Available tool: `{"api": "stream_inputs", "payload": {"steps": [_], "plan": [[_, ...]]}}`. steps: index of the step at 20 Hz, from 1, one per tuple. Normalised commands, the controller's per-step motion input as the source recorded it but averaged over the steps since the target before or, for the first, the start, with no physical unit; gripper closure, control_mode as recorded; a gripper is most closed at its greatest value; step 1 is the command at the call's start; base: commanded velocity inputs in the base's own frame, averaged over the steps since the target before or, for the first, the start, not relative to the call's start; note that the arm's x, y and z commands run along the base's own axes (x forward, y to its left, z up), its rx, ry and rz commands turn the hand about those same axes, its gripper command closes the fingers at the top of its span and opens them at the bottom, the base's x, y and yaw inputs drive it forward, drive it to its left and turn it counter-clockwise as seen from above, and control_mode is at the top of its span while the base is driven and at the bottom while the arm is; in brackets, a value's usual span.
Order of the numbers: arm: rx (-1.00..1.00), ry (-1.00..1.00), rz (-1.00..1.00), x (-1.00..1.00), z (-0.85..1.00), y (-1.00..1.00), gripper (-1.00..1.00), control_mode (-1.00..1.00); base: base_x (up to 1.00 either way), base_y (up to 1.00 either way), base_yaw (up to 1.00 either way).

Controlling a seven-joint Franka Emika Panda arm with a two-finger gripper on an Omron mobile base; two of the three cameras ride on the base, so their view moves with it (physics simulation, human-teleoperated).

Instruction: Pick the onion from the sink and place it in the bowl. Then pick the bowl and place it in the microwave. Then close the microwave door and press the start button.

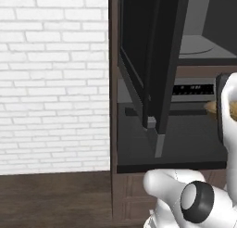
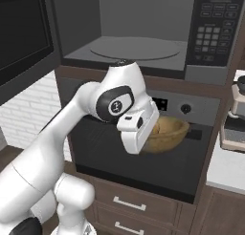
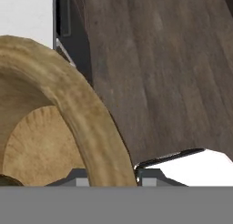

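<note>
My gripper (image 2: 152, 130) is shut on the near rim of the tan wooden bowl (image 2: 171, 133), which hangs level in front of the oven, below the microwave (image 2: 139, 48). In the hand view the bowl's thick rim (image 3: 73, 104) runs down between my two fingertips (image 3: 150, 175). The bowl's edge (image 1: 210, 106) also peeks out beside my arm in the left base view. The onion shows inside the bowl, at the lower left of the hand view. The microwave door (image 2: 24, 36) stands swung open to the left and appears edge-on (image 1: 159, 60) in the left base view. The sink is out of view.
The microwave's keypad panel (image 2: 213, 28) is on its right side. Below it is the oven (image 2: 143, 172) with a knob (image 2: 185, 109), then drawers (image 2: 129, 204). A coffee machine (image 2: 235, 119) stands on the white counter (image 2: 227, 171) to the right. A white brick wall (image 1: 53, 83) lies left.
</note>
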Motion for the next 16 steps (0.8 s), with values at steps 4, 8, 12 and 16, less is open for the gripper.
{"api": "stream_inputs", "payload": {"steps": [4,8,12,16], "plan": [[0.07,-0.33,0.00,-0.22,1.00,0.05,1.00,-1.00,0.00,0.00,0.00],[0.07,-0.34,0.00,0.00,0.86,0.27,1.00,-1.00,0.00,0.00,0.00],[0.11,-0.28,0.00,0.18,0.52,0.39,1.00,-1.00,0.00,0.00,0.00],[0.18,-0.21,0.08,0.67,0.53,0.22,1.00,-1.00,0.00,0.00,0.00]]}}
